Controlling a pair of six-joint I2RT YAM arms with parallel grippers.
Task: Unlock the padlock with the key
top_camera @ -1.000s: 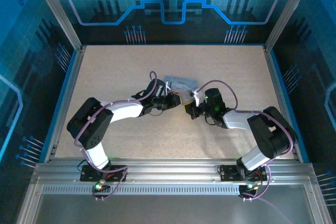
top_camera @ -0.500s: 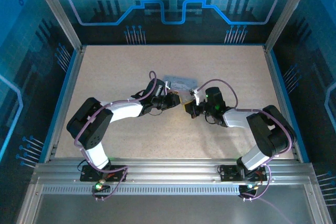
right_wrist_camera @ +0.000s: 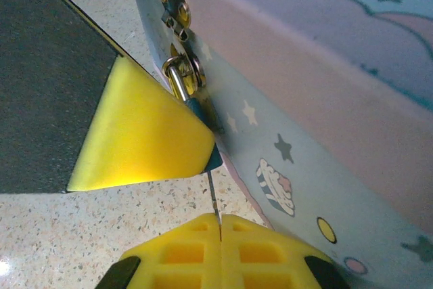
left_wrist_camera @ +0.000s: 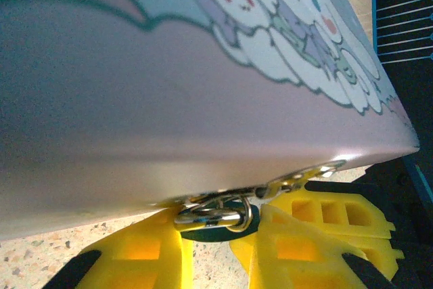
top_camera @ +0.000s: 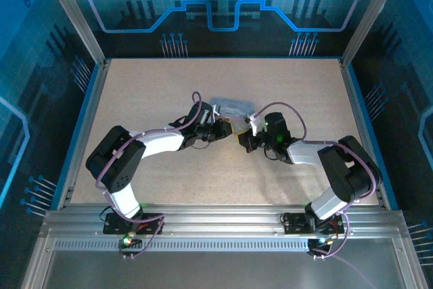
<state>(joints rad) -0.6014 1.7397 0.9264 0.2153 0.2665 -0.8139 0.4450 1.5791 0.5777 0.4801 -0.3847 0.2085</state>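
The padlock [left_wrist_camera: 213, 219], a small dark teal body with a silvery shackle, hangs from the hasp of a pastel blue and lilac cartoon-print tin [left_wrist_camera: 203, 65]. My left gripper [left_wrist_camera: 215, 236] is shut on the padlock's body, one yellow finger on each side. In the right wrist view the shackle of the padlock [right_wrist_camera: 177, 80] shows beside a left finger [right_wrist_camera: 142, 140]. My right gripper [right_wrist_camera: 220, 227] is shut on the key [right_wrist_camera: 212, 194], a thin dark sliver. The key points up, its tip at the underside of the lock body. From above, both grippers meet just in front of the tin [top_camera: 232, 107].
The tin lies mid-table on the speckled tabletop [top_camera: 169, 86], its side wall close against both grippers. Blue rails and a metal frame [top_camera: 81, 120] border the table. Open tabletop lies all around the tin.
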